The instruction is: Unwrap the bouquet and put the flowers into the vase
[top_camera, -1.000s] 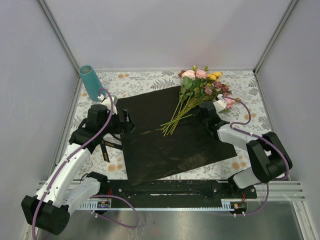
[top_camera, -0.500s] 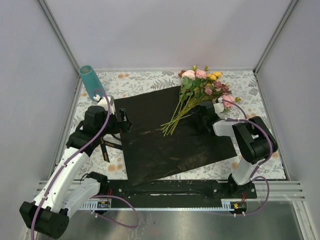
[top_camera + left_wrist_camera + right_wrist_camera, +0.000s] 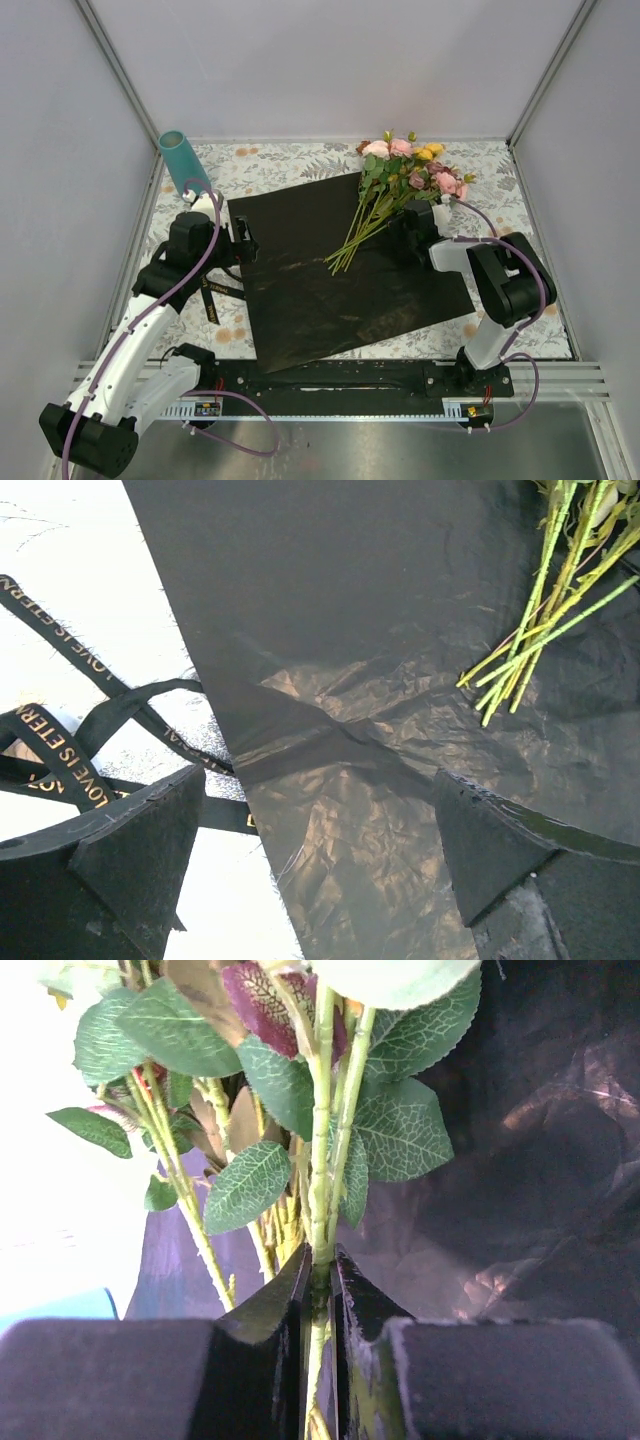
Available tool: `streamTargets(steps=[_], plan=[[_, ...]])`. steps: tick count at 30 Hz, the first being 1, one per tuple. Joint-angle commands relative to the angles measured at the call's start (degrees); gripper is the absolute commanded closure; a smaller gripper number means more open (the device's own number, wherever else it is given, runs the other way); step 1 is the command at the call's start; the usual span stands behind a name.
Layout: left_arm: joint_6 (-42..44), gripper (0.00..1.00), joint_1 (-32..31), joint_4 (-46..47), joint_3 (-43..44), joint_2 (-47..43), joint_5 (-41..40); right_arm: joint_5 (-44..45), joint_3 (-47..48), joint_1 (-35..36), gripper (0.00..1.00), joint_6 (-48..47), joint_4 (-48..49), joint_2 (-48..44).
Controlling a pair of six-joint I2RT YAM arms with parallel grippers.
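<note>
The bouquet lies unwrapped: the flowers (image 3: 400,168) rest with pink, yellow and mauve blooms at the back right and their green stems (image 3: 540,630) across the flat black paper (image 3: 320,280). My right gripper (image 3: 410,222) is shut on a couple of stems (image 3: 322,1160), its jaws (image 3: 320,1260) pinching them just below the leaves. My left gripper (image 3: 243,240) is open, its fingers (image 3: 135,850) straddling the paper's left edge (image 3: 230,770) with nothing between them. The teal vase (image 3: 181,165) stands upright at the back left, behind the left arm.
The loose black ribbon (image 3: 212,295) with gold lettering (image 3: 70,650) lies on the floral tablecloth (image 3: 290,160) just left of the paper. Grey walls close in the table on three sides.
My right gripper has closed on the flower stems, and the blooms have shifted slightly toward the back. The right arm reached lower into the bunch. The left gripper stayed open and edged left.
</note>
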Motion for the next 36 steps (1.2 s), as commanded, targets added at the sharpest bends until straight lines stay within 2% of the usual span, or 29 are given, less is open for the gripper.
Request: streamTargets(steps=[1, 9, 13, 17, 23, 26, 28, 32, 36], plan=[[0.2, 0.01, 0.3, 0.6, 0.7, -1.0, -3.1, 0.6, -2.0, -0.4, 0.89, -4.4, 1.6, -6.7], [1.1, 0.01, 0.3, 1.5, 0.4, -0.6, 2.4, 3.3, -5.0, -0.4, 0.91, -12.4, -3.5, -19.7], [1.9, 0.04, 0.2, 3.6, -0.4, -1.9, 6.2, 1.8, -5.3, -0.3, 0.92, -16.6, -5.7, -25.1], [1.6, 0.05, 0.2, 6.0, -1.0, -2.7, 11.3, -6.9, -5.1, -0.4, 0.92, -23.6, -5.9, -29.2], [1.0, 0.11, 0.2, 9.1, 1.1, -1.7, 26.2, -30.8, -4.4, -0.2, 0.94, -30.6, -4.1, -32.2], [-2.8, 0.12, 0.2, 13.4, 1.3, -1.4, 32.3, -41.0, -5.8, 0.0, 1.00, -28.3, -0.9, -33.4], [-5.1, 0.14, -0.1, 16.1, 1.6, -0.6, 36.0, -46.2, -7.5, 0.9, 1.00, -24.4, 6.2, -33.6], [-8.2, 0.16, -2.2, 20.3, 2.4, 1.9, 38.1, -51.4, -9.3, 6.3, 1.00, -19.8, 14.2, -33.4], [-10.1, 0.18, -7.7, 24.6, 3.4, 3.9, 38.5, -50.8, -7.5, 14.3, 1.00, -21.2, 14.2, -32.9]])
